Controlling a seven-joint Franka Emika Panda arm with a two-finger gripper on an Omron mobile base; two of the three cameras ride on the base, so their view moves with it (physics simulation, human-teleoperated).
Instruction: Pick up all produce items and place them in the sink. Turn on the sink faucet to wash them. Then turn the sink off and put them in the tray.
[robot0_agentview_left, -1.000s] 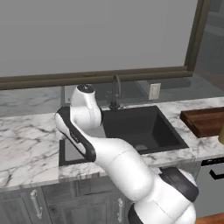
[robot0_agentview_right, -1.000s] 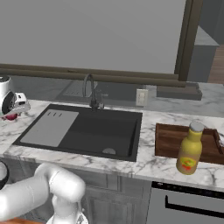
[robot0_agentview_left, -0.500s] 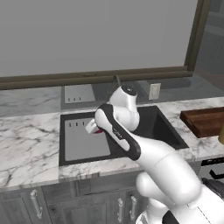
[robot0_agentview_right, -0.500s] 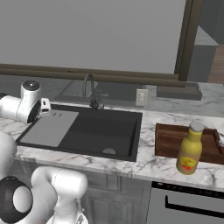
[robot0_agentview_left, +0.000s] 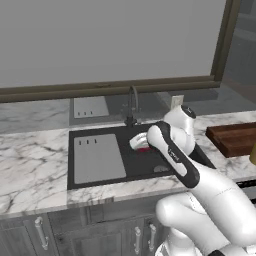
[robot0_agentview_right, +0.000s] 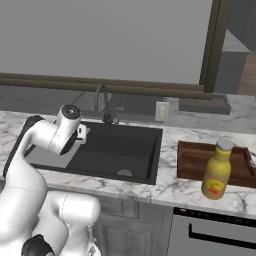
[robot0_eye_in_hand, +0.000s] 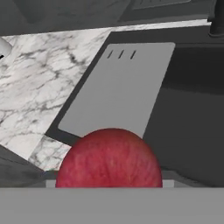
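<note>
A glossy red apple-like produce item (robot0_eye_in_hand: 109, 159) sits large at the bottom of the hand view, right at my fingers. In the left base view it is a small red spot (robot0_agentview_left: 143, 149) at my gripper (robot0_agentview_left: 140, 144), which hangs shut on it above the middle of the black sink (robot0_agentview_left: 150, 167). The hand (robot0_agentview_right: 80, 133) hovers over the sink's (robot0_agentview_right: 125, 147) left part, in front of the dark gooseneck faucet (robot0_agentview_left: 132, 102) (robot0_agentview_right: 102, 102). The reddish-brown wooden tray (robot0_agentview_left: 235, 139) (robot0_agentview_right: 192, 160) lies on the counter to the right of the sink.
A flat light-grey panel (robot0_agentview_left: 97, 157) (robot0_eye_in_hand: 118, 87) covers the sink's left part. A yellow bottle (robot0_agentview_right: 217, 170) stands on the counter in front of the tray. Marble counter (robot0_agentview_left: 30, 160) runs on both sides, with a window ledge behind the faucet.
The arm has swung from the left counter rightward, carrying the red fruit over the sink. The base has not moved.
</note>
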